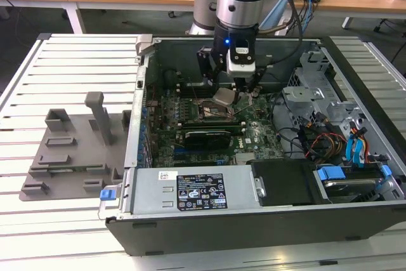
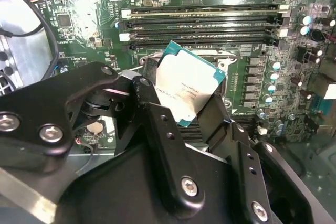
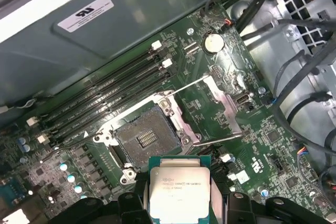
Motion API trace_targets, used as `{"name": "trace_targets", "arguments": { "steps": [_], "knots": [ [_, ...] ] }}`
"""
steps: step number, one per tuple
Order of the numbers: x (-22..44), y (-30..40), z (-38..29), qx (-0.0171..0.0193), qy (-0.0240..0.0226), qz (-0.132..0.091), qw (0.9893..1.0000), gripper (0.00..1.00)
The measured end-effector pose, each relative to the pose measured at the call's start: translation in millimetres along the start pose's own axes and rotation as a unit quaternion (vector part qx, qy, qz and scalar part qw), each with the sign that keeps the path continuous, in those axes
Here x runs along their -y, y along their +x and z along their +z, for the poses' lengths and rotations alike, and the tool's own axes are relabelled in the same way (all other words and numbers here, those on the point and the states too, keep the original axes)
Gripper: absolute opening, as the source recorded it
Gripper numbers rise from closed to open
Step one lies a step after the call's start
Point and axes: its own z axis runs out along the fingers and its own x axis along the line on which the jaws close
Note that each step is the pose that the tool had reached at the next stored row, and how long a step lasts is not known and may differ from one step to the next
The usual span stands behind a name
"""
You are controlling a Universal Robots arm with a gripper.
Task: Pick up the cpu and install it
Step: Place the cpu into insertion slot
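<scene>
As the gripper (image 3: 181,205) holds the cpu (image 3: 179,188), first wrist view shows socket (image 3: 147,140).

An opened computer case (image 1: 254,230) is set on a slatted table (image 1: 82,61), with a grey fixture tray (image 1: 63,157) laid beside it and an empty socket (image 3: 144,140) on its green motherboard (image 3: 273,145).

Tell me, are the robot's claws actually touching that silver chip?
Touching. In the second wrist view the gripper clamps the cpu between its fingers, which press on opposite edges.
</scene>
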Motion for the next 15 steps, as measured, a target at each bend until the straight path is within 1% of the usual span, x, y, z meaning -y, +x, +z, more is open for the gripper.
{"name": "trace_targets", "arguments": {
  "steps": [2,11,15],
  "knots": [
    [0.0,0.0,0.0,-0.0005,0.0004,0.010,0.9999,0.55],
    [0.0,0.0,0.2,-0.0018,0.0011,0.037,0.9993,0.55],
    [0.0,0.0,0.2,-0.0026,0.0016,0.053,0.9986,0.55]
  ]
}}
